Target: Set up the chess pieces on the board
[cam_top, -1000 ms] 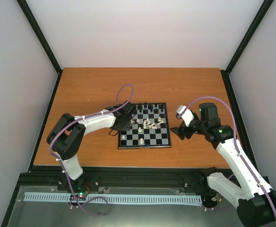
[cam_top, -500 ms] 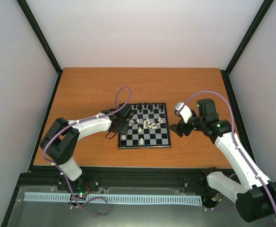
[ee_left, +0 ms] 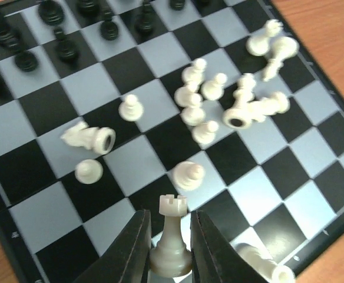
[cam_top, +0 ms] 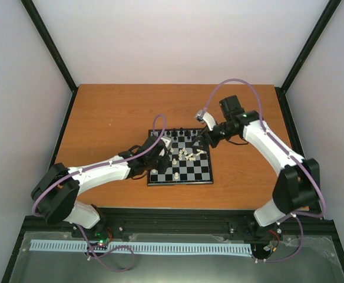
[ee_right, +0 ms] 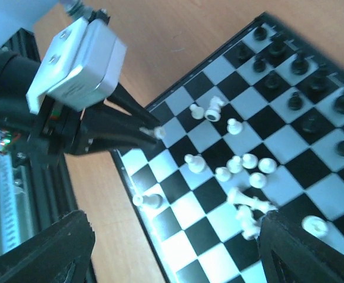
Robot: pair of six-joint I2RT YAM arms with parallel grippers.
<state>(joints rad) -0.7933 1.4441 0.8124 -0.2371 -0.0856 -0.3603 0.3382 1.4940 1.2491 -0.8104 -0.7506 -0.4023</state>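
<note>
- Left gripper (ee_left: 169,219) clenched on a cream-white rook (ee_left: 172,247), which is tipped over, pinched low on its body between both fingers.
- Rook is over the left side of the board (cam_top: 181,183), close to that edge. The wrist view is soft, so I cannot tell whether it touches the square.
- Right gripper (cam_top: 208,136) spread wide, grasping nothing, above the board's far right corner.
- White pieces (ee_left: 219,100) bunched mid-board, several toppled and a few pawns upright.
- One more white piece (ee_left: 260,268) stands just beside the held rook.
- Black pieces (ee_left: 60,41) stand along the far rows.
- Board lies mid-table (cam_top: 113,112), on orange-brown wood.
</note>
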